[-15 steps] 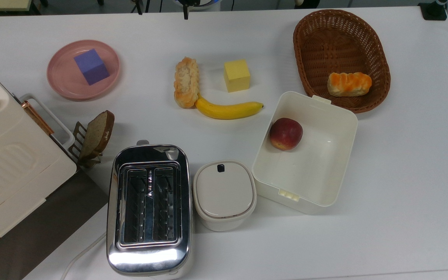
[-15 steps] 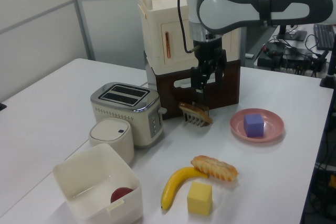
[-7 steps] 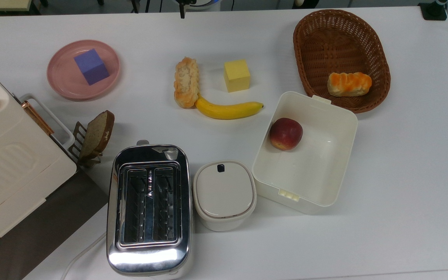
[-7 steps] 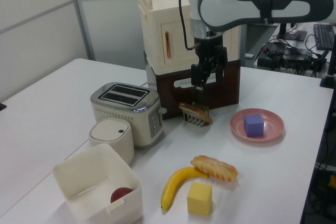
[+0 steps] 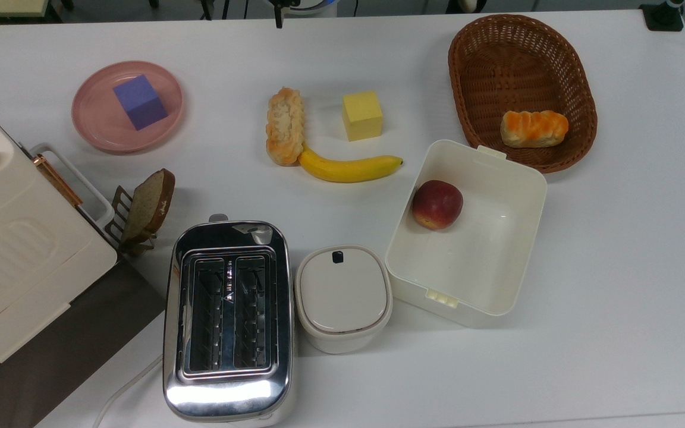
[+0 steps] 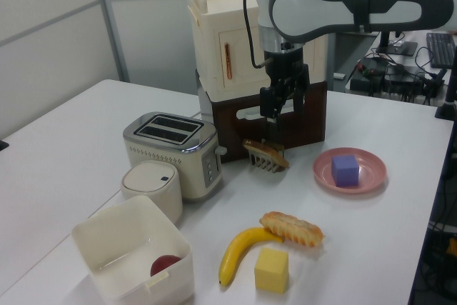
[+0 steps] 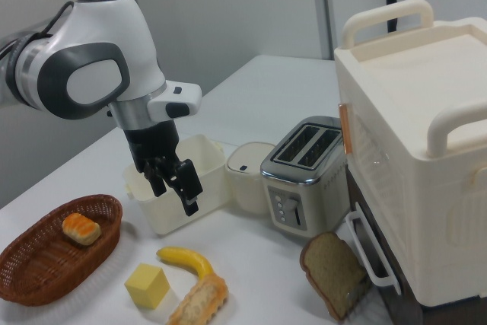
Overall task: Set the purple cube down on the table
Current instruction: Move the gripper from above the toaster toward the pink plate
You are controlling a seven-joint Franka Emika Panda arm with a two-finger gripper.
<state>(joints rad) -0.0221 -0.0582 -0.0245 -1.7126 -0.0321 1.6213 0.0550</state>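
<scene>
The purple cube (image 5: 140, 101) (image 6: 345, 170) rests on the round pink plate (image 5: 96, 122) (image 6: 372, 176) at the top view's upper left. The white table (image 5: 616, 267) (image 6: 64, 148) (image 7: 266, 104) carries everything else. My gripper (image 6: 280, 111) (image 7: 175, 195) hangs open and empty well above the table. In the left view it is up and to the left of the plate, over the bread slice (image 6: 265, 155). It touches neither the cube nor the plate.
A yellow cube (image 5: 362, 115), a banana (image 5: 348, 168) and a long pastry (image 5: 285, 125) lie mid-table. A white box (image 5: 497, 279) holds an apple (image 5: 436, 204); a wicker basket (image 5: 485, 53) holds a roll. A toaster (image 5: 228, 321), a lidded pot (image 5: 342, 297) and a cream cabinet (image 5: 15, 255) stand nearby.
In the left view the gripper has barely moved over the last second and then held still. The cube and all other things have not moved.
</scene>
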